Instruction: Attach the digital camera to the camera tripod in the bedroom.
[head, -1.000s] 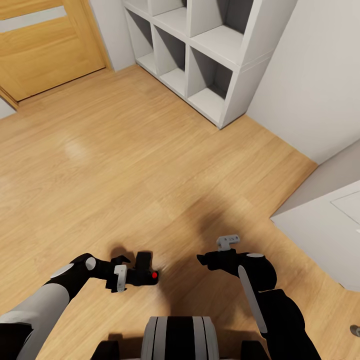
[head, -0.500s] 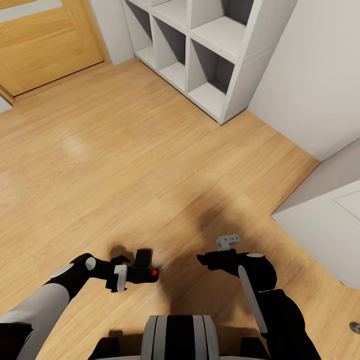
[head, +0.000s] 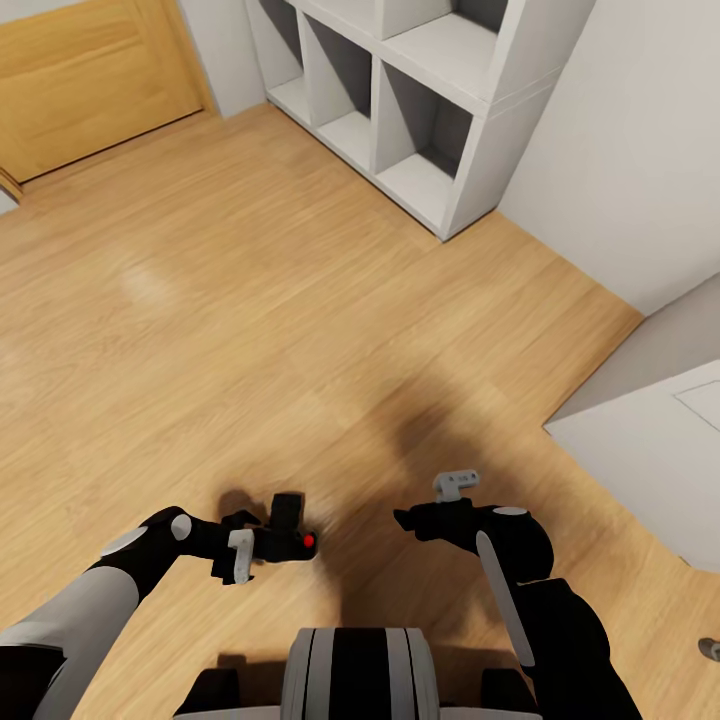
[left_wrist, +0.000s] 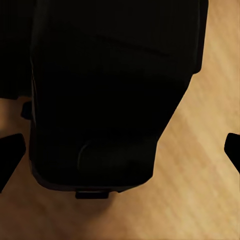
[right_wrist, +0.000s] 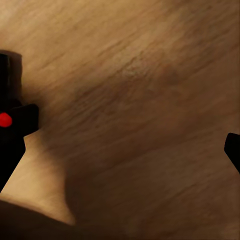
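Note:
The digital camera (head: 288, 533), black with a red button facing right, rests on the wood floor with my left gripper (head: 258, 545) open around it. In the left wrist view its dark body (left_wrist: 115, 90) takes up the space between the fingers (left_wrist: 11, 152). My right gripper (head: 404, 518) stands open and empty a short way to the right of the camera. In the right wrist view the camera's red button (right_wrist: 5, 119) shows at one edge over bare floor. The camera tripod is out of view.
A white cube shelf (head: 420, 100) stands against the far wall, with an oak door (head: 90, 80) at the far left. A low white cabinet (head: 650, 450) juts in at the right. Light wood floor (head: 250, 300) stretches ahead.
The whole head picture has shifted: door and shelf slid a little up the frame, so the camera moved. Both arms keep their pose; the digital camera slid a little up the frame with the floor.

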